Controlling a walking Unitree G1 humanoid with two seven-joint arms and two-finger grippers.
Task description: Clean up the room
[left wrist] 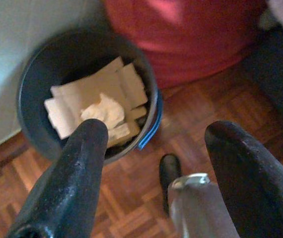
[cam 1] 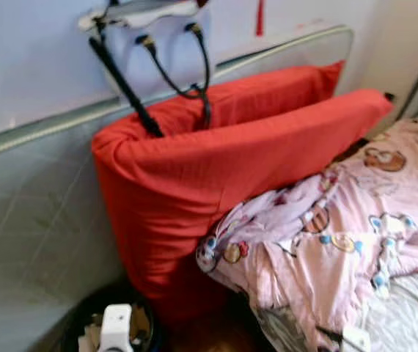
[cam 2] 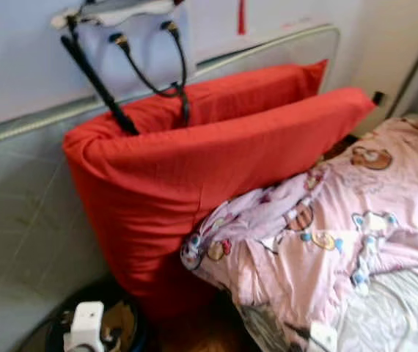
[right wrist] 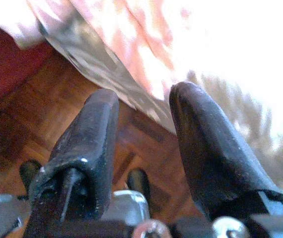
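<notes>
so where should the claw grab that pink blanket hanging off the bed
Take the pink blanket at its bunched corner beside the red pillow, coming from the floor side with the right claw. The folds there overhang the bed edge, giving loose cloth to pinch.

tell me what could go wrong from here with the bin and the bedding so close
The left gripper hangs open above the bin, which holds crumpled paper; a careless sweep could tip it onto the wood floor.

The pink blanket droops off the bed edge near the right gripper, so its fingers might snag the fabric.

The red cushion leans over the bin and could slump onto it if bumped.
</notes>
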